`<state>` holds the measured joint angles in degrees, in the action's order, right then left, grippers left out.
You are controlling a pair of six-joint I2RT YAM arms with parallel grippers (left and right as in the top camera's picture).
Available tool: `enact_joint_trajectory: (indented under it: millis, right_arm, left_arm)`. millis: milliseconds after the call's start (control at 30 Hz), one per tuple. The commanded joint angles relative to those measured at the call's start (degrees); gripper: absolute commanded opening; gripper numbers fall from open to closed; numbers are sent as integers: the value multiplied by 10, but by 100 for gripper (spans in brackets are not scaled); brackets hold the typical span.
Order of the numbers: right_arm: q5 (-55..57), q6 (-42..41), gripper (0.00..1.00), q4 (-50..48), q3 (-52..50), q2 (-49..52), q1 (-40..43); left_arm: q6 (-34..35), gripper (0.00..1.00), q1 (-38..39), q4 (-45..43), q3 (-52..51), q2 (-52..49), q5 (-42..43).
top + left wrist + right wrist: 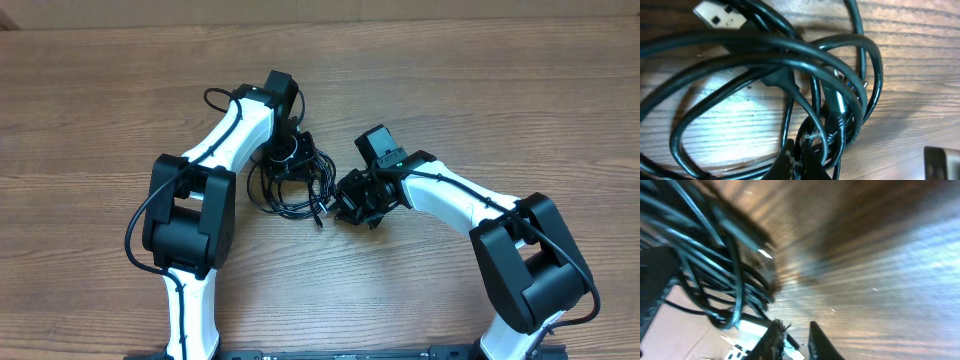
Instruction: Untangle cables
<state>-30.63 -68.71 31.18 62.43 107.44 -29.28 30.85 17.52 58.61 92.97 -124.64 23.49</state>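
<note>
Overhead view: the cables (290, 188) lie as one knotted heap on the table (480, 90), with both arms bent in over them. The left gripper (287, 152) sits on the far edge of the cables, its pincer closed tight. The left wrist view shows a cord running down between its fingers (788, 164), so it appears to be pinching that strand. The right gripper (342, 205) hangs just right of the cables, low over the wood. In the right wrist view its fingertips stand a narrow gap apart, and no cord can be made out between them. There the cables lie up and to the left, apart from the tips. A silver plug (720, 17) shows at one edge of the cables, its cord running under several loops.

The step in hand looks like a pull-apart, with one arm anchoring and the other drawing a strand free. Doing it well probably calls for a firm, low pinch by the left arm. The right arm should take a single outer loop or a plug end on the right side of the cables, not a handful. A slow draw away from the cables, along the table, should let loops slide off. A quick tug risks cinching the knot or dragging the whole heap along.
</note>
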Motion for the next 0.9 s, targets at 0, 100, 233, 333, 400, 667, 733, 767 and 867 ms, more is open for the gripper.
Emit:
enact_joint_trajectory:
  millis: [0,100,233,333,400,667,733,767,867]
  right_arm:
    - [8,-2,20,-36,-3,-5,10]
    - [8,-3,21,-60,-3,-5,17]
    - [9,-3,22,-77,-3,-5,17]
    - [9,-3,24,-84,-3,-5,17]
    - [9,-3,24,-84,-3,-5,17]
    - [6,-3,23,-60,-3,-5,3]
    - [9,-3,23,-61,-3,-5,0]
    - [12,-3,23,-61,-3,-5,-2]
    - [22,-4,23,-63,-3,-5,-3]
  left_arm:
    - [-58,4,-1,7,-2,5,5]
    - [-98,4,2,18,-2,5,5]
    - [-123,4,2,28,-2,5,5]
    - [-129,4,2,28,-2,5,6]
    - [-129,4,2,26,-2,5,16]
    - [-129,4,3,20,-2,5,47]
    - [-129,4,5,20,-2,5,47]
    - [-129,4,5,20,-2,5,48]
    - [-134,4,8,20,-2,5,71]
